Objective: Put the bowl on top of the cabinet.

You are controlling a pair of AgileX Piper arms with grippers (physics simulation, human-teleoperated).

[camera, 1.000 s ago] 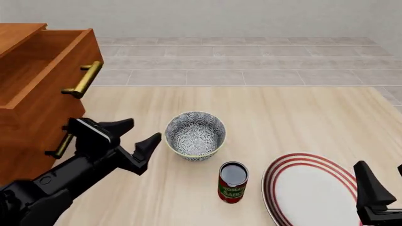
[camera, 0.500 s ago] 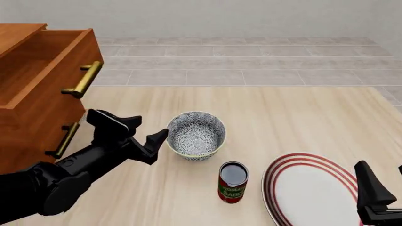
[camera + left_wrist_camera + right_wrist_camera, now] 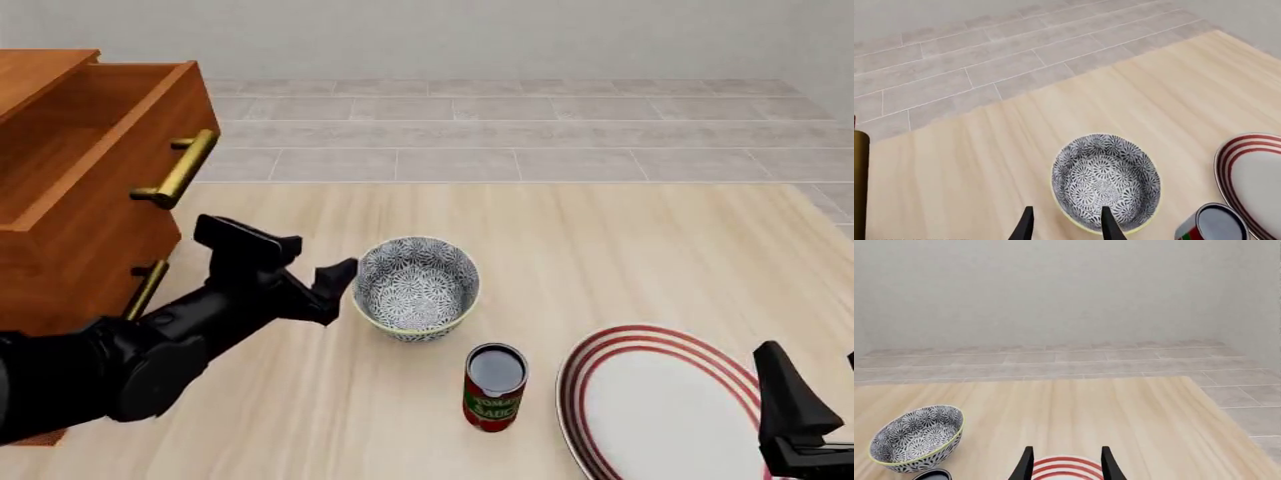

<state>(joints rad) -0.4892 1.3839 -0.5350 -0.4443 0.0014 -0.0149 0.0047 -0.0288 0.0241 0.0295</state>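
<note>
The blue-grey floral bowl (image 3: 416, 288) stands upright on the table's middle, also seen in the left wrist view (image 3: 1106, 182) and the right wrist view (image 3: 917, 437). My left gripper (image 3: 328, 274) is open at the bowl's left side. In its own view the left gripper (image 3: 1066, 227) straddles the bowl's near rim, one finger over the inside and one outside. The reddish-brown cabinet (image 3: 80, 200) fills the far left, its top drawer pulled open. My right gripper (image 3: 811, 392) (image 3: 1066, 467) hangs open over the plate at the front right, far from the bowl.
A tomato can (image 3: 495, 387) (image 3: 1211, 227) stands just in front of the bowl. A white plate with red rings (image 3: 661, 400) (image 3: 1254, 175) lies at the front right. The cabinet's brass handles (image 3: 176, 170) stick out toward the left arm. Tiled floor lies beyond the table.
My left gripper has moved forward and right, from beside the cabinet's lower handle up to the bowl's left rim. The bowl, the can and the right arm have stayed put.
</note>
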